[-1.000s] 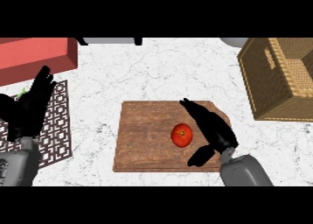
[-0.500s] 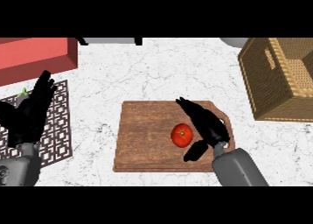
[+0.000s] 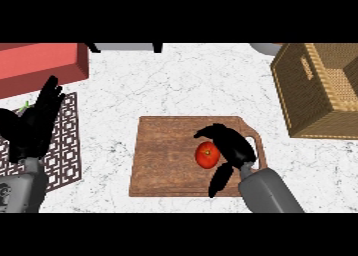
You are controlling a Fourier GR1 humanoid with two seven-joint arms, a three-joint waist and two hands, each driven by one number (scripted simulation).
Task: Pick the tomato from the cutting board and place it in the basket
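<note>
A red tomato lies on the right half of the wooden cutting board. My right hand sits against the tomato's right side. Its fingers curl over the tomato's top and its thumb points down-left below it. The tomato still rests on the board. A wicker basket stands at the far right, open side up. My left hand rests open at the left, fingers up, over a patterned mat.
A red box stands at the back left. A grey object shows at the back edge. A small green item peeks out beside my left hand. White marble counter lies between board and basket.
My right hand has shifted left onto the tomato and its fingers have bent from straight to curled over it. The left hand has stayed in place.
</note>
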